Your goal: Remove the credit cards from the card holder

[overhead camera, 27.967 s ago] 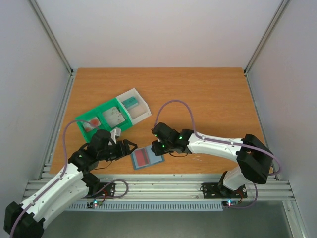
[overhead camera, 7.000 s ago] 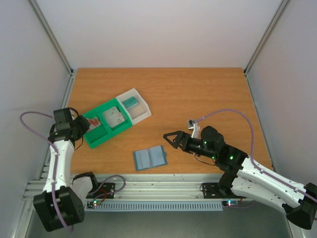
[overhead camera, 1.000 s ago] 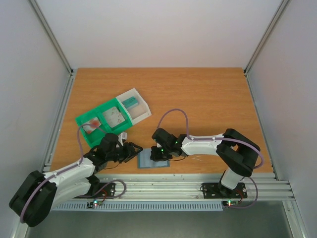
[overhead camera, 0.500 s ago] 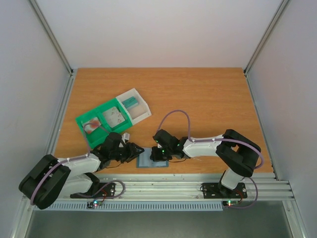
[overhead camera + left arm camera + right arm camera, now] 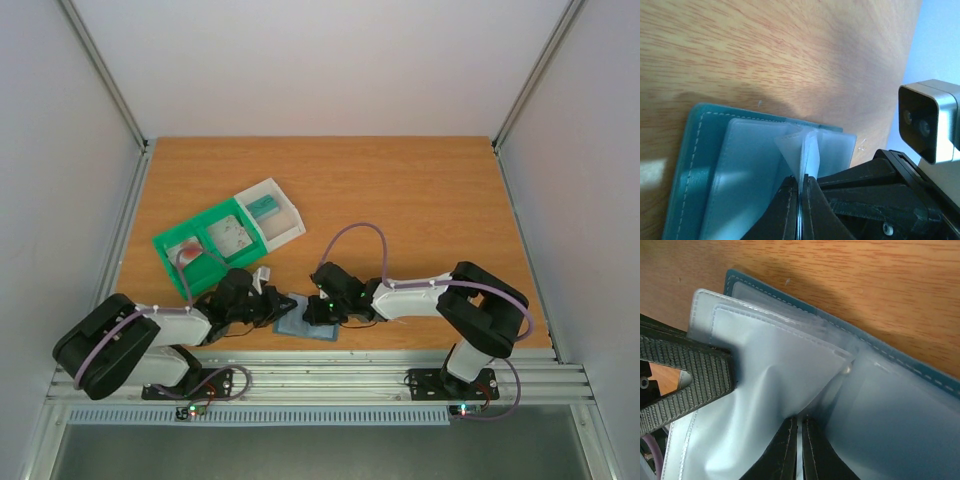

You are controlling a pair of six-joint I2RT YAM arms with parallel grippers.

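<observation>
Card holder (image 5: 308, 324) lies open on table (image 5: 420, 200), near edge, left of center. Left gripper (image 5: 800, 181) clenched on a clear inner sleeve (image 5: 805, 150) of it. Right gripper (image 5: 800, 423) pinches another sleeve fold. Whitish-red credit card (image 5: 184, 256) sits in green tray (image 5: 203, 277), far-left.

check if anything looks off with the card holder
The card holder's clear sleeve is pinched by both the left gripper and right gripper, puckered and lifted instead of lying flat.
</observation>
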